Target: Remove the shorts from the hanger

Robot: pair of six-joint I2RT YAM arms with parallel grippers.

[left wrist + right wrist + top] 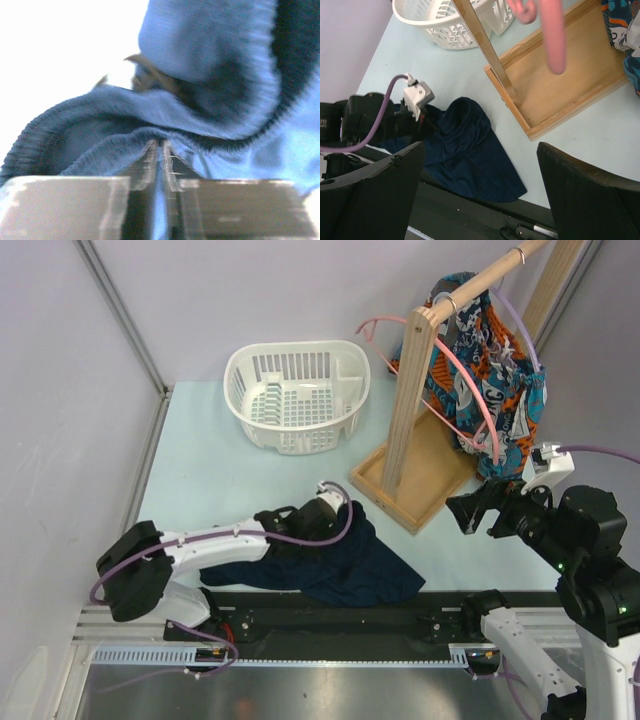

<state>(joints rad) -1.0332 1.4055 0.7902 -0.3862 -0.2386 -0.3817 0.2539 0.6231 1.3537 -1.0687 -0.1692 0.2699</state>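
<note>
Another garment [492,375], with a busy teal, orange, white and black print, hangs on the lavender hanger [522,330] from the wooden rail at the top right. A corner of the printed garment shows in the right wrist view [626,37]. My right gripper [468,512] is open and empty, in the air below the printed garment and apart from it. In its wrist view [480,150] the jaws stand wide apart over the table. My left gripper [345,520] is shut on a fold of the plain dark navy shorts [350,565]. The left wrist view [161,146] shows that cloth pinched between the jaws.
A pink hanger [462,380] hangs on the same rail in front of the printed garment. The wooden rack [405,410] stands on a tray-like base [560,75]. A white plastic basket [298,395] sits at the back centre. The navy shorts lie at the near table edge.
</note>
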